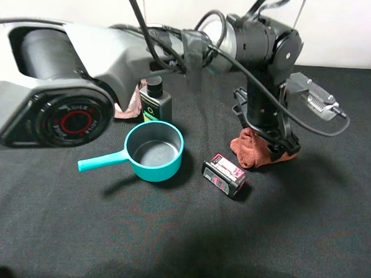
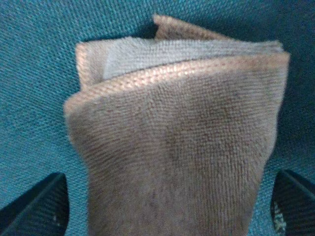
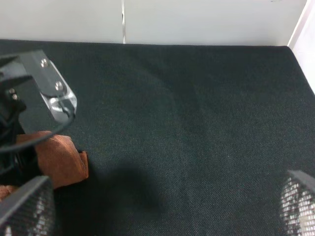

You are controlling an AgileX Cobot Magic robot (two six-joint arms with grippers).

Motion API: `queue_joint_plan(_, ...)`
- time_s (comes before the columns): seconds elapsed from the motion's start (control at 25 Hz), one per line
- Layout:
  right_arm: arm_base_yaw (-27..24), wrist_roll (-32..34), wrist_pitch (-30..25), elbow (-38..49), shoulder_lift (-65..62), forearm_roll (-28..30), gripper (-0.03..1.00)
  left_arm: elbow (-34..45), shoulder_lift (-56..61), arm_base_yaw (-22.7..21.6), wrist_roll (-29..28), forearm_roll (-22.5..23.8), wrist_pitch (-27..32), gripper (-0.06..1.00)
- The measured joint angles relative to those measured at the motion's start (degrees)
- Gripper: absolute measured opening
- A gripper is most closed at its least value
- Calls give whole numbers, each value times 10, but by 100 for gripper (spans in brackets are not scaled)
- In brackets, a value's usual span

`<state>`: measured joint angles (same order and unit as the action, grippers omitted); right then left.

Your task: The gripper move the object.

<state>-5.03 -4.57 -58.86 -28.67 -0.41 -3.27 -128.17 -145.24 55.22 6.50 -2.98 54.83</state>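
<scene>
- The left gripper [image 1: 273, 142] reaches across the dark table [image 1: 306, 220]; its jaws stand wide, either side of the folded rust-brown towel [image 1: 252, 150], gripping nothing.
- The teal saucepan [image 1: 154, 151] lies at the towel's 9 o'clock.
- The black bottle [image 1: 154, 102] stands at the saucepan's 12 o'clock.
- The small box [image 1: 224, 175] lies at the towel's 7 o'clock.
- The right gripper [image 3: 162, 206] hangs spread and empty.

1. The left gripper [image 1: 269, 140] hangs directly over the folded cloth [image 1: 254, 150], which lies on the bench [image 1: 305, 232].
2. In the left wrist view the cloth [image 2: 177, 142] sits between the gripper's two fingertips [image 2: 37, 206].
3. The small box [image 1: 224, 175] lies just beside the cloth, on the gripper's near-left side.
4. The saucepan [image 1: 154, 151] stands further left of the gripper, past the box.
5. The bottle [image 1: 154, 101] stands behind the saucepan, well left of the gripper.
</scene>
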Motion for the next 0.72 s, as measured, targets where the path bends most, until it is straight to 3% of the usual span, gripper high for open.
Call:
queue_joint_plan(0.32, 0, 0, 0, 0, 0, 0, 69, 0, 63, -10, 0, 8, 19, 86)
queue_joint_plan(0.72, 0, 0, 0, 0, 0, -1, 69, 0, 154, -40, -7, 24, 89, 86)
